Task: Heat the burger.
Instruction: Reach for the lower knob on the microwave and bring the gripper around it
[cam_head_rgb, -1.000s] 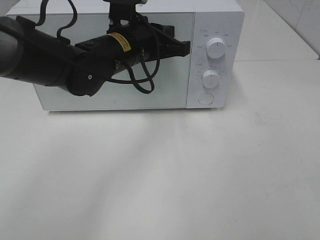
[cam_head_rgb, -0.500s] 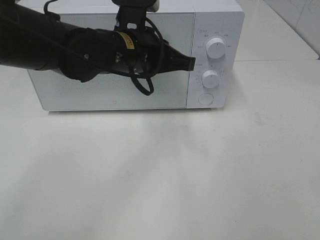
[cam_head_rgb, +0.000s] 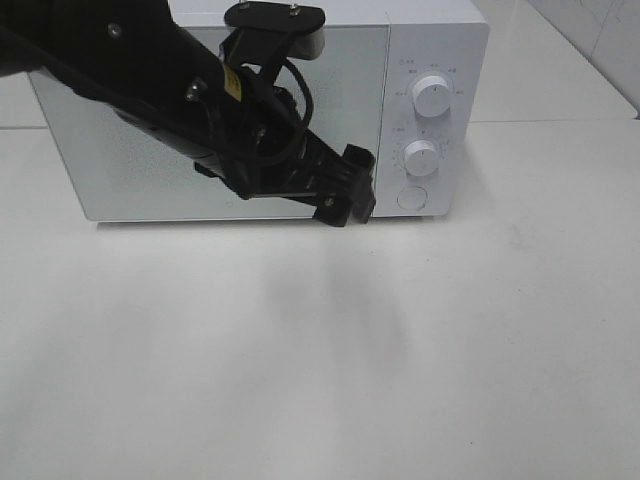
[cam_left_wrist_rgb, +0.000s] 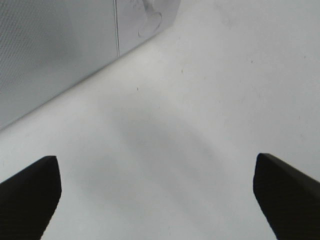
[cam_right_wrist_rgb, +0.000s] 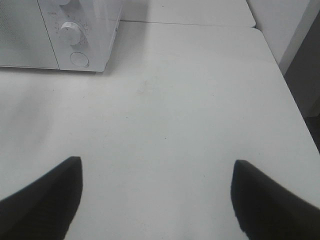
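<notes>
The burger is out of view in every frame. A white microwave stands at the back of the table with its door closed. My left gripper hangs well above the table in front of the door's lower right corner, pointing down at the table. In the left wrist view the left gripper is open, its dark fingertips far apart with only bare table between them. The right gripper is also open over bare table, with nothing held. The exterior view does not show the right arm.
The microwave's control panel carries two knobs and a round button. The right wrist view shows the microwave beyond the gripper and the white table's edge.
My left arm has moved back from the door's upper right edge and slightly down, still well above the table. Its jaws have gone from shut to open.
</notes>
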